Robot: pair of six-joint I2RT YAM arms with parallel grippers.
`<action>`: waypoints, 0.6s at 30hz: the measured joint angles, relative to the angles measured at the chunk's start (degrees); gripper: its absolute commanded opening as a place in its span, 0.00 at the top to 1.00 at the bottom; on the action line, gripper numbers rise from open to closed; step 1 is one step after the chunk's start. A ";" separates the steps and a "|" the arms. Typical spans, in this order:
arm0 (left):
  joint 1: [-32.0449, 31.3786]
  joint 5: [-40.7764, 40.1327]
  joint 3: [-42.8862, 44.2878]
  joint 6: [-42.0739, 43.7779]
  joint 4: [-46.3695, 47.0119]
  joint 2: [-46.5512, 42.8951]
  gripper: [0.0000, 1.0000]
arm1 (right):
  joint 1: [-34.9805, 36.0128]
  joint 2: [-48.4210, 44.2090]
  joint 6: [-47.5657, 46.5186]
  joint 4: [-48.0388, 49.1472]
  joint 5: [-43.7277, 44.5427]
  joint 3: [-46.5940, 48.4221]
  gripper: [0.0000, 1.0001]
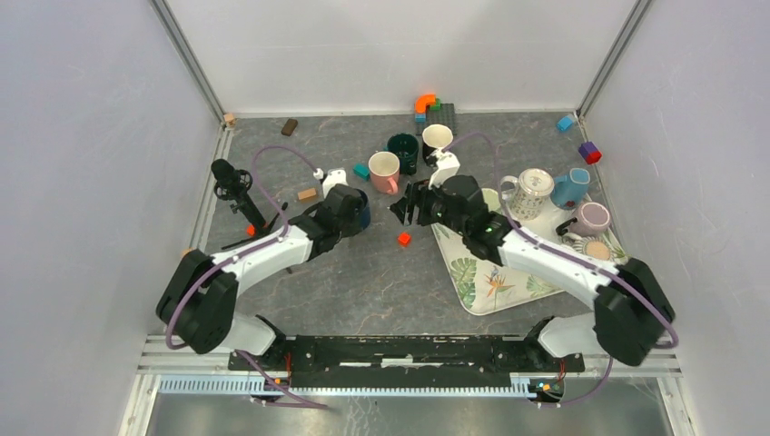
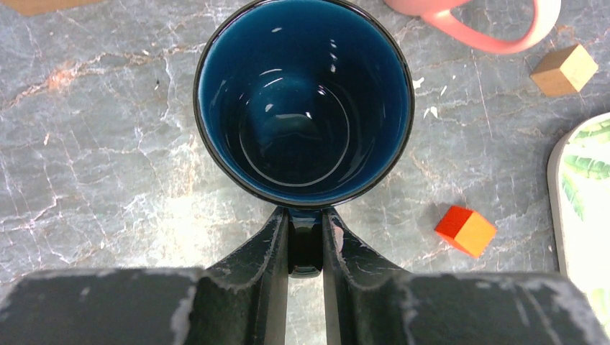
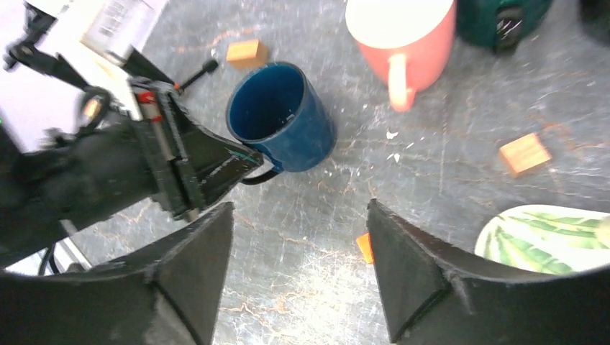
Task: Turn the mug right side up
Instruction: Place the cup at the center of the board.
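Note:
The dark blue mug is mouth up, its empty inside facing the left wrist camera. My left gripper is shut on the mug's handle, one finger on each side. In the right wrist view the mug sits on or just above the grey table with the left gripper at its handle. In the top view the mug is mostly hidden under the left gripper. My right gripper is open and empty, to the right of the mug.
A pink mug, a dark green mug and a white mug stand behind. A leaf-print tray with several mugs lies at the right. An orange cube and a wooden cube lie near the blue mug.

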 measured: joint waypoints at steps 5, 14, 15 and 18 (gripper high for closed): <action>0.63 -1.09 3.58 0.52 0.00 4.11 0.90 | 0.00 -9.29 -3.34 -3.89 5.81 0.00 0.02; 3.61 -2.29 8.90 2.14 -0.35 9.68 0.77 | 0.00 -20.52 -8.13 -10.08 13.62 0.04 0.02; 4.17 -2.23 9.29 2.51 -0.33 10.14 0.76 | 0.00 -21.05 -8.66 -11.08 14.12 0.17 0.02; 6.10 -1.81 10.91 3.65 -0.13 11.80 0.72 | 0.00 -22.10 -9.94 -14.01 15.21 0.63 0.02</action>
